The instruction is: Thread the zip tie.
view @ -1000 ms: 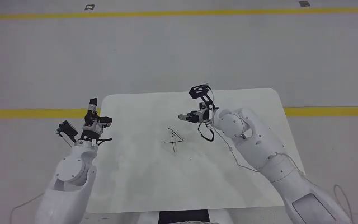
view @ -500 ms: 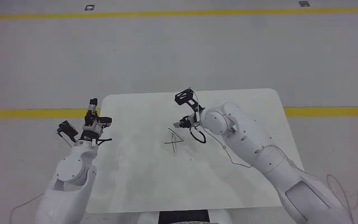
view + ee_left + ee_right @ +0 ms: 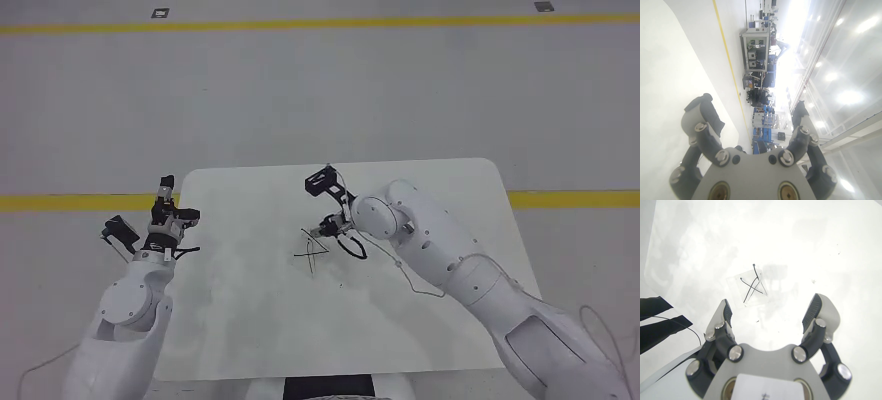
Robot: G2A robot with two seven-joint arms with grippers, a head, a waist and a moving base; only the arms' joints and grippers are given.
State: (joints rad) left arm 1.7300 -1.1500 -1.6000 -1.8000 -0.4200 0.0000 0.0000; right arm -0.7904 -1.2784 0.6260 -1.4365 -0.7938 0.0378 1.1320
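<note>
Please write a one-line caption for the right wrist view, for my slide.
Open right gripper facing crossed black zip ties lying on the white table.

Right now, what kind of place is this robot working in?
Probably a factory hall or robotics lab: a yellow line runs across the floor beyond the white table, a metal equipment cabinet and blue shelving stand behind, with ceiling lights high overhead.

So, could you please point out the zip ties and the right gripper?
zip ties (image 3: pixel 751 287), right wrist view, where the black strands cross.
right gripper (image 3: pixel 771 300), right wrist view, midway between its open fingertips.
</note>
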